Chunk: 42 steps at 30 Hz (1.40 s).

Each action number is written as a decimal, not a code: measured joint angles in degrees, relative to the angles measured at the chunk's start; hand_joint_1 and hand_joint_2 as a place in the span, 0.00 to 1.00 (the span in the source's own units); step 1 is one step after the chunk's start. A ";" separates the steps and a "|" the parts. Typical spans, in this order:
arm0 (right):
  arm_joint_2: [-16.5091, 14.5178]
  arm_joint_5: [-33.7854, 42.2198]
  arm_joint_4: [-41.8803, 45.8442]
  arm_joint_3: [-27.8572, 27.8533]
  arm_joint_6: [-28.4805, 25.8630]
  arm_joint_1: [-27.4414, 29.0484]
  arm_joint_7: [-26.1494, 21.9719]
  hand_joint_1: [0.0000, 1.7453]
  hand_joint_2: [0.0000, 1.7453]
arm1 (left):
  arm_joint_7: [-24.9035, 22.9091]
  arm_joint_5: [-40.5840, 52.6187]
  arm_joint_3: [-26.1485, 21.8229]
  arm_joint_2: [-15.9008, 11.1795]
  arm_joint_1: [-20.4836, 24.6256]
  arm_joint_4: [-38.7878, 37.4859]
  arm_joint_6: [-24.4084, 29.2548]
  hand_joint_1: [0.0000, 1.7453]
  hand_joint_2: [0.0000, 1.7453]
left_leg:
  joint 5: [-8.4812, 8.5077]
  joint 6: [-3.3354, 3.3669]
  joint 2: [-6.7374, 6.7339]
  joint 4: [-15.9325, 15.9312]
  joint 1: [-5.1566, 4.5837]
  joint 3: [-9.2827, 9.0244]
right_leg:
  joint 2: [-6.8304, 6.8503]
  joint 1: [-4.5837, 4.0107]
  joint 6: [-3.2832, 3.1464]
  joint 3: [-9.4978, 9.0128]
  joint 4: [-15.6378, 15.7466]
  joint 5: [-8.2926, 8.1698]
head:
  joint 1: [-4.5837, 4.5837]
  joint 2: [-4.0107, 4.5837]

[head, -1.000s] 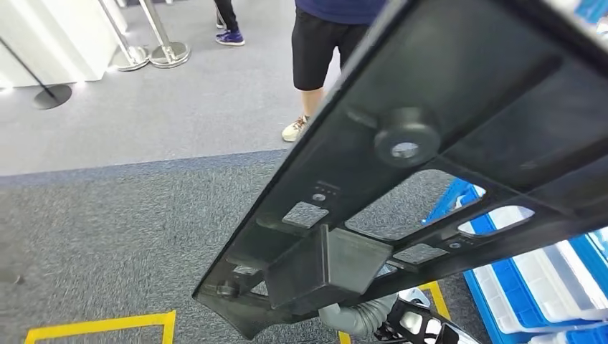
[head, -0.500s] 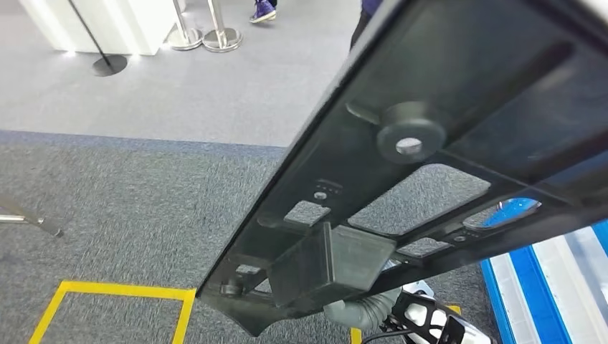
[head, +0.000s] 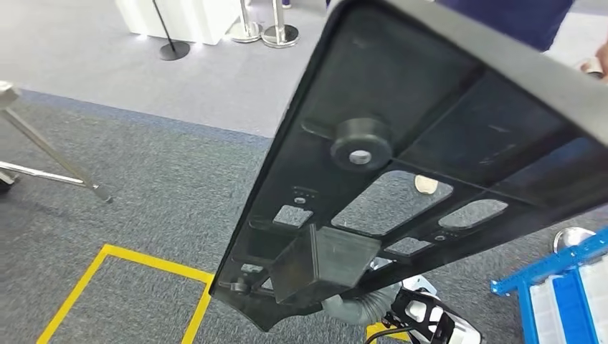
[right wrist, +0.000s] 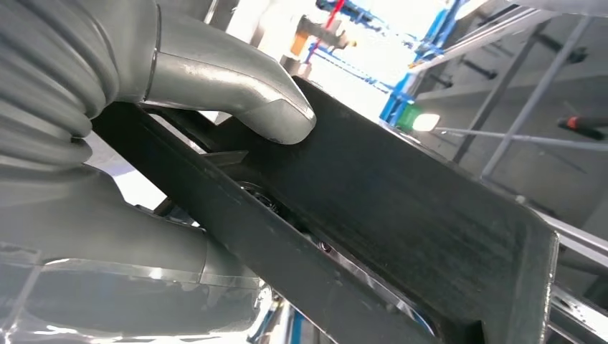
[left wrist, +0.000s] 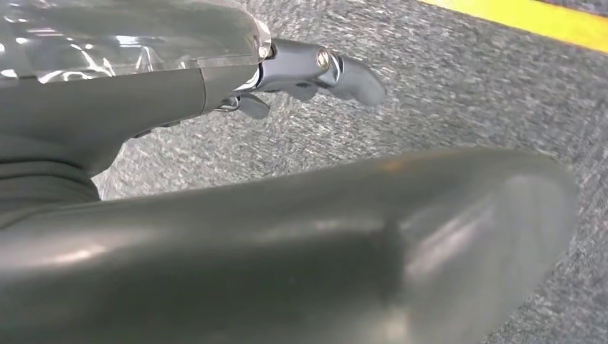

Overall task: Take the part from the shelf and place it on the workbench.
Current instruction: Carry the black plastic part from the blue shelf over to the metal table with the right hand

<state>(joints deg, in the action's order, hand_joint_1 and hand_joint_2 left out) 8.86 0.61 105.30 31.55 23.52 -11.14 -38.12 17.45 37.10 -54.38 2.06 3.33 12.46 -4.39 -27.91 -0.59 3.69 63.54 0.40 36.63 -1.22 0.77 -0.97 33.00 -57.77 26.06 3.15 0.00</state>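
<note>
The part (head: pixel 430 122) is a long black plastic panel with cut-out windows, a round boss and a box-shaped block at its lower end. It is lifted off the floor and slants across the right of the head view. My right hand (head: pixel 358 309) grips its lower end from beneath, its grey ribbed cover showing under the block. In the right wrist view the thumb (right wrist: pixel 236 86) presses on the panel's flat edge (right wrist: pixel 401 208). My left hand (left wrist: pixel 301 68) hangs over grey carpet with fingers apart and nothing in it.
Grey carpet with a yellow taped square (head: pixel 107 251) lies below. A blue rack with white bins (head: pixel 566 287) stands at the lower right. A metal table leg (head: pixel 43 150) crosses the left. Stanchions (head: pixel 272 32) and a white counter (head: pixel 186 14) stand at the back. A person (head: pixel 516 18) stands behind the panel.
The camera has turned, so the whole scene slid right: the blue bins went toward the right edge and a table leg came in at the left. The panel stays in my right hand.
</note>
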 joint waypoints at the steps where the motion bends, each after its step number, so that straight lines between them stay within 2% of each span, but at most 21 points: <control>1: 0.03 -0.03 0.02 0.03 -0.17 0.21 0.01 1.00 1.00 | 0.01 0.00 -0.01 0.02 0.14 0.00 -0.02 0.00 0.00 | -1.76 -0.22 -1.60 3.59 0.00 1.87 | 0.90 -0.15 -0.21 -0.21 0.09 0.16 | 0.00 0.00; 3: 0.13 -0.06 0.03 0.08 -0.42 0.57 0.00 1.00 1.00 | 0.01 0.01 -0.02 0.03 0.30 0.00 -0.11 0.00 0.00 | -4.01 -0.57 -2.80 9.87 0.26 5.28 | 2.72 -0.38 -0.32 -0.41 0.09 0.47 | 0.00 0.00; 4: 0.18 -0.06 0.03 0.10 -0.47 0.68 0.00 1.00 1.00 | 0.01 0.01 -0.02 0.03 0.22 0.00 -0.18 0.00 0.00 | -3.68 -0.67 -3.03 10.61 0.36 5.76 | 3.54 -0.43 -0.28 -0.52 0.08 0.64 | 0.00 0.00; 8: 0.33 0.20 0.05 0.13 -0.51 0.75 0.00 1.00 1.00 | 0.01 0.02 -0.17 0.02 0.09 0.00 -0.28 0.00 0.00 | 2.64 -0.04 -6.01 -2.13 0.04 -0.86 | 6.18 -0.64 0.31 -1.50 0.05 1.46 | -0.01 0.00; 10: 0.39 0.31 0.07 0.14 -0.47 0.73 -0.01 1.00 1.00 | -0.05 0.01 -0.36 0.02 0.20 0.00 -0.28 0.00 0.00 | 3.03 0.87 -6.97 -5.16 -0.50 -2.33 | 7.17 -0.86 0.86 -1.80 0.06 1.78 | -0.01 0.00; 12: 0.40 0.32 0.08 0.14 -0.46 0.66 0.00 1.00 1.00 | -0.22 0.01 -0.62 0.01 0.02 0.00 -0.29 0.00 0.00 | 3.09 1.66 -5.80 -5.47 -0.55 -2.36 | 7.68 -0.79 1.48 -2.04 0.07 2.02 | 0.00 0.00; 14: 0.40 0.21 0.11 0.14 -0.57 0.57 -0.01 1.00 1.00 | -0.36 0.07 -0.82 0.01 -0.03 0.00 -0.37 0.00 0.00 | 3.35 2.32 -4.71 -6.02 -0.31 -2.71 | 5.51 -0.52 1.97 -1.45 -1.80 3.37 | -0.01 0.00; 16: 0.43 0.05 0.13 0.15 -0.87 0.65 -0.02 1.00 1.00 | -0.38 0.31 -0.87 0.02 0.27 0.00 -0.51 0.00 0.00 | 3.47 2.78 -3.52 -6.22 -0.23 -2.92 | 2.46 -0.30 2.16 1.70 -8.28 6.65 | -0.01 0.00; 18: 0.46 -0.21 0.09 0.16 -1.52 0.88 -0.02 1.00 1.00 | -0.40 0.79 -0.87 0.02 0.47 0.00 -0.66 0.00 0.00 | 3.43 2.94 -2.13 -6.11 -0.30 -2.92 | 1.58 -0.22 2.27 5.65 -15.46 9.08 | -0.02 0.00; 19: 0.47 -0.42 0.07 0.16 -1.95 0.98 -0.01 1.00 1.00 | -0.43 1.08 -0.87 0.02 0.48 0.00 -0.70 0.00 0.00 | 3.38 2.92 -1.34 -6.01 -0.32 -2.95 | 1.49 -0.16 2.32 6.55 -16.63 8.74 | -0.02 0.00; 21: 0.47 -0.84 0.10 0.16 -2.77 1.10 -0.01 1.00 1.00 | -0.63 1.65 -0.87 0.01 0.48 0.00 -0.74 0.00 0.00 | 3.21 2.68 0.36 -5.63 -0.26 -3.04 | 0.92 0.09 2.29 5.13 -12.29 4.99 | -0.02 0.00; 23: 0.47 -1.09 0.23 0.16 -3.34 1.18 -0.01 1.00 1.00 | -0.92 2.01 -0.86 0.01 0.55 0.00 -0.64 0.00 0.00 | 2.89 2.24 1.92 -5.02 -0.22 -2.86 | -1.52 0.44 2.21 2.01 -4.74 1.46 | -0.02 0.00; 25: 0.48 -1.24 0.43 0.16 -3.80 1.30 -0.01 1.00 1.00 | -1.21 2.27 -0.85 -0.09 0.63 0.00 -0.31 0.00 0.00 | 2.77 1.59 3.18 -4.71 -0.15 -2.42 | -3.03 0.44 2.06 0.73 -1.52 0.75 | -0.02 0.00; 27: 0.49 -1.29 0.64 0.16 -4.17 1.40 -0.01 1.00 1.00 | -1.52 2.54 -0.85 -0.27 0.46 0.00 0.08 0.00 0.00 | 2.87 0.86 4.02 -4.85 0.04 -2.10 | -2.02 0.27 1.51 0.58 -1.17 0.67 | -0.01 0.00; 29: 0.49 -1.22 0.95 0.14 -4.46 1.57 -0.01 1.00 1.00 | -1.80 2.69 -0.85 -0.41 0.26 0.00 0.28 0.00 0.00 | 2.02 0.30 1.95 -3.61 0.12 -1.52 | -0.68 0.30 0.70 0.08 -0.49 0.45 | -0.01 0.00; 31: 0.52 -1.10 1.34 0.10 -4.58 1.99 -0.01 1.00 1.00 | -1.97 2.84 -0.84 -0.50 0.50 0.00 0.30 0.00 0.00 | -0.97 -0.13 -1.46 1.75 0.14 0.97 | 0.90 0.21 0.12 -0.33 -0.05 0.42 | -0.01 0.00; 34: 0.67 -1.04 1.60 0.04 -4.59 2.90 -0.01 1.00 1.00 | -2.06 3.06 -0.80 -0.44 0.70 0.00 0.16 0.00 0.00 | -4.28 -0.68 -2.88 10.71 0.43 5.53 | 3.40 -0.02 -0.08 -0.43 -0.03 0.70 | 0.00 0.00; 36: 0.78 -1.03 1.82 0.03 -4.60 3.25 0.00 1.00 1.00 | -2.12 3.16 -0.77 -0.39 0.46 0.00 0.09 0.00 0.00 | -1.79 -0.77 -3.43 7.61 0.53 3.91 | 4.79 -0.04 0.11 -0.64 -0.05 0.93 | 0.00 0.00; 39: 0.92 -1.03 2.39 -0.02 -4.64 3.44 0.00 1.00 1.00 | -2.15 3.44 -0.75 -0.38 0.57 0.00 0.09 0.00 0.00 | 2.34 0.04 -6.94 -3.21 0.02 -1.85 | 6.62 -0.37 0.81 -1.29 -0.11 1.46 | 0.00 0.00; 40: 0.98 -1.03 2.59 -0.05 -4.65 3.50 -0.01 1.00 1.00 | -2.14 3.55 -0.75 -0.38 0.68 0.00 0.09 0.00 0.00 | 2.55 0.48 -7.64 -4.74 -0.22 -2.59 | 7.17 -0.50 1.11 -1.46 -0.13 1.62 | -0.01 0.00; 42: 1.10 -1.03 2.91 -0.08 -4.68 3.57 -0.01 1.00 1.00 | -2.13 3.70 -0.74 -0.38 0.69 0.00 0.09 0.00 0.00 | 2.43 1.27 -6.76 -5.16 -0.46 -2.59 | 8.26 -0.56 1.78 -1.82 -0.03 1.84 | -0.01 0.00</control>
<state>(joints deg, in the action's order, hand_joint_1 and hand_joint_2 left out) 9.97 -0.42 108.21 31.47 18.84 -7.56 -38.14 15.33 40.80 -55.12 1.68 4.02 12.46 -4.31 -25.48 0.68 -3.07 58.38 -0.06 34.04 7.04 0.20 0.81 31.18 -57.79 27.91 3.14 0.00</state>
